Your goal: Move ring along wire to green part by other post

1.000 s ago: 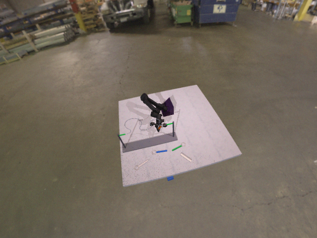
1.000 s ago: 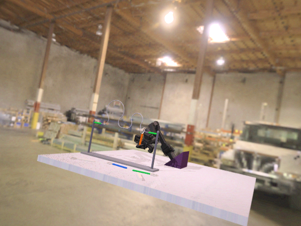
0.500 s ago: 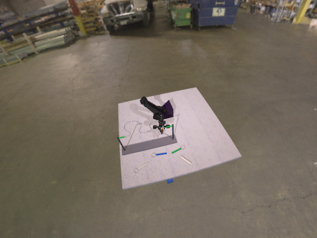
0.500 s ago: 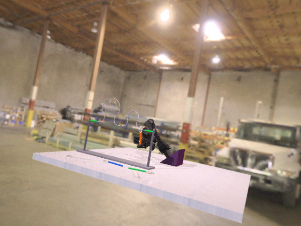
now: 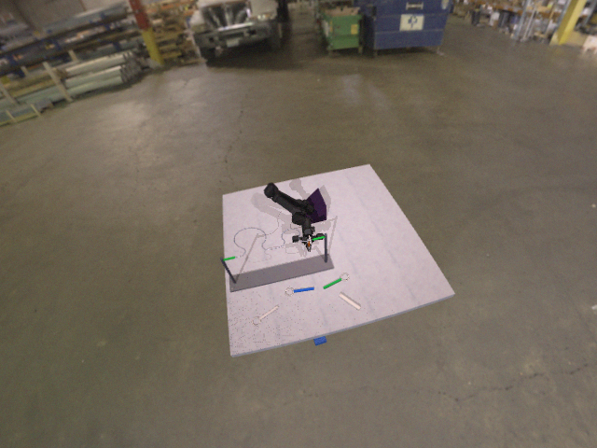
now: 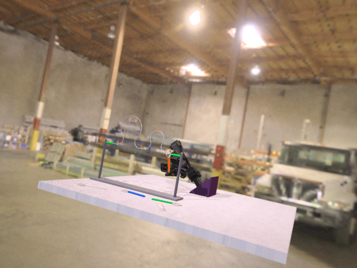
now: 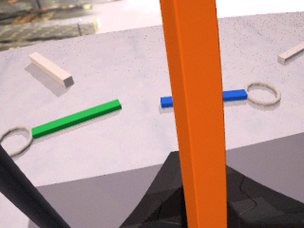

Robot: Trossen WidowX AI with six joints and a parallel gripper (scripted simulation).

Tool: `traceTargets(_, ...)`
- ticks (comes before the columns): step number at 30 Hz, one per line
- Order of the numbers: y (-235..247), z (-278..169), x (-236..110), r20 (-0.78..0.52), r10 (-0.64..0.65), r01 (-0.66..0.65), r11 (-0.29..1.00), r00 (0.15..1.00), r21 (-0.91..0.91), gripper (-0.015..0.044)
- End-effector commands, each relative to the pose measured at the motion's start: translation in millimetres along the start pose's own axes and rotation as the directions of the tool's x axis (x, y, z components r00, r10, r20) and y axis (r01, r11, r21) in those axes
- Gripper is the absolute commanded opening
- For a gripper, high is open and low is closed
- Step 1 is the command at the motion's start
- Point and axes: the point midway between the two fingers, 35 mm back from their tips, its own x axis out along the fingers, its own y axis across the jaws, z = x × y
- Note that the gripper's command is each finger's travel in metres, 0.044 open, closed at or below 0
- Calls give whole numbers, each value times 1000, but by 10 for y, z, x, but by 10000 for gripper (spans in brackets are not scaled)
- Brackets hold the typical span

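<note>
Black tool (image 5: 308, 245) (image 6: 170, 173) (image 7: 184, 159) (tilted arm (image 5: 288, 201) (image 6: 187, 162) behind).

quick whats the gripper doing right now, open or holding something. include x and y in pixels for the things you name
Gripper (image 5: 308, 245) (image 6: 168, 170) (image 7: 184, 159): closed on the orange handle (image 5: 309, 244) (image 6: 168, 164) (image 7: 199, 95), which hangs below its ring (image 6: 168, 157).

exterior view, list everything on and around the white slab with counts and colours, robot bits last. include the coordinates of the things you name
slab (image 6: 245, 221): one, white, under everything
base bar (image 6: 135, 187): one, grey, on the slab
posts (image 6: 102, 159): two, dark grey, upright at the bar's ends
wire (image 6: 141, 128): one, thin grey, green ends, between posts
ring (image 6: 168, 153): one, pale, at the wire's near green part
orange handle (image 6: 168, 164): one, below the ring
loose handles: one blue (image 6: 136, 194), one green (image 6: 162, 201), before the bar
wedge (image 6: 211, 187): one, purple, by the arm's foot
arm (image 6: 188, 166): one, black, behind the wire
claw (image 6: 168, 170): one, black, shut on the orange handle
</note>
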Motion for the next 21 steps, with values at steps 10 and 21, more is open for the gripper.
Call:
traceTargets(10, 146, -9, -20, -3, 3, -3, 1000, 1000, 13, -150)
traceTargets(21, 257, -8, -34, -2, 3, -3, 1000, 1000, 13, -150)
